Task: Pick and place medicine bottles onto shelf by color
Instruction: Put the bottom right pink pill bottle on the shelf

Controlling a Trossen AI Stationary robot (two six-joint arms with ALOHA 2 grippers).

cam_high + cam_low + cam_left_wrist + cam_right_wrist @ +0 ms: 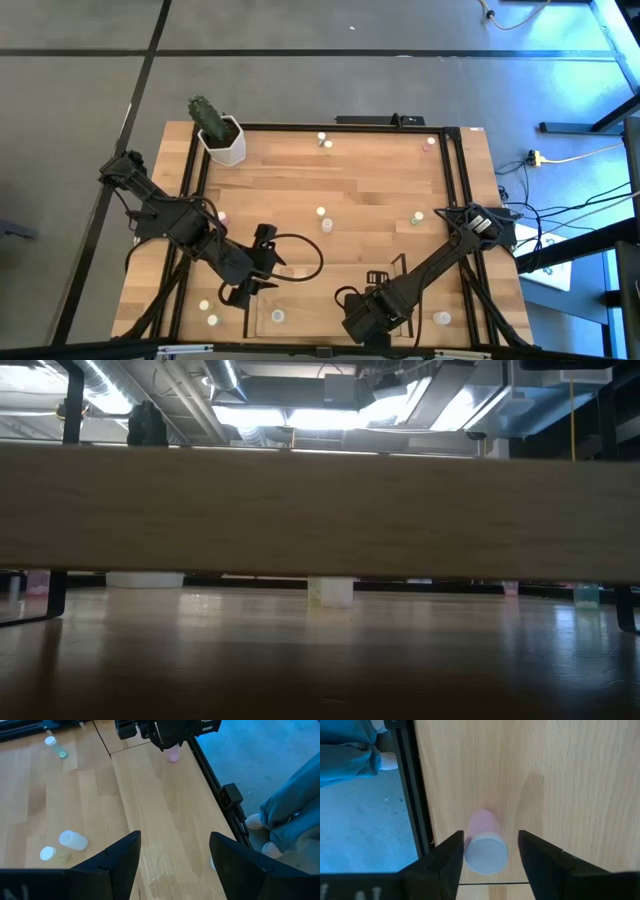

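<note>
The right pincer (486,851) is positioned at the near edge of the tabletop (370,195), its fingers spread on either side of a pink medicine bottle (485,842) with a pale cap. The bottle stands upright between the fingers; contact is probably not yet made, so that closure can centre it. The left pincer (174,857) hovers open over bare wood nearby. Other bottles, such as one at mid-table (325,221), remain scattered. The shelf cannot be clearly distinguished.

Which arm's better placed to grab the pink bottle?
Right. Its gripper is open with the pink bottle standing between its fingers. The left gripper is also open but over bare wood, with nothing between its fingers.
</note>
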